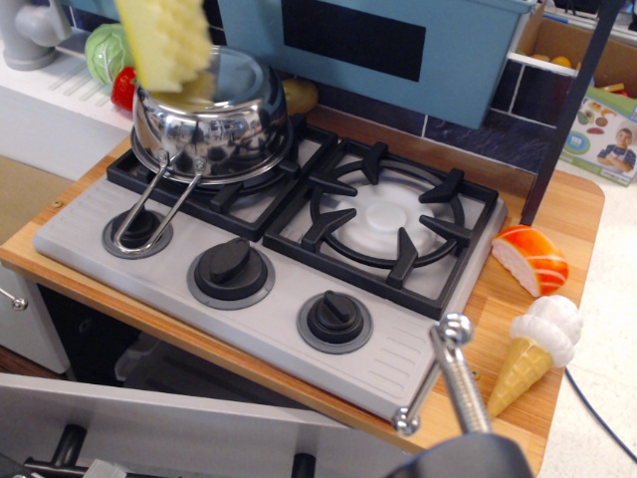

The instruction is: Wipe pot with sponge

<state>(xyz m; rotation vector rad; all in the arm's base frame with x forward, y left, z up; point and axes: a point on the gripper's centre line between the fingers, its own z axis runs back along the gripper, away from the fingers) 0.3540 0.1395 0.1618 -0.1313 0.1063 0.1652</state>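
Pot: the shiny mirror-like steel pot (211, 121), round, stands on the left rear burner of the grey toy stove (259, 269), on the black grate (249, 194).
Pot handle: the long looped wire handle (151, 211) runs from the pot wall toward the front left and ends over the leftmost black knob (137, 229).
Sponge: the pale-yellow foam sponge with wavy ridged edges (165, 42) is at the upper left edge of the pot, its lower end over the upturned base; its top goes out of the picture. Whether it touches the steel I cannot tell.
Pincer: not in view, it is above the top edge, so I cannot say how it grips.
Stove: 3 black knobs in a row at the front, and 1 free burner (383, 221) on the right.
Right side: an orange and white toy fish slice (532, 259) and a toy ice cream cone (535, 351) lie on the wooden counter (577, 214), well apart from the pot.
Behind the pot: a green toy cabbage (106, 52) and a red toy strawberry (123, 88).
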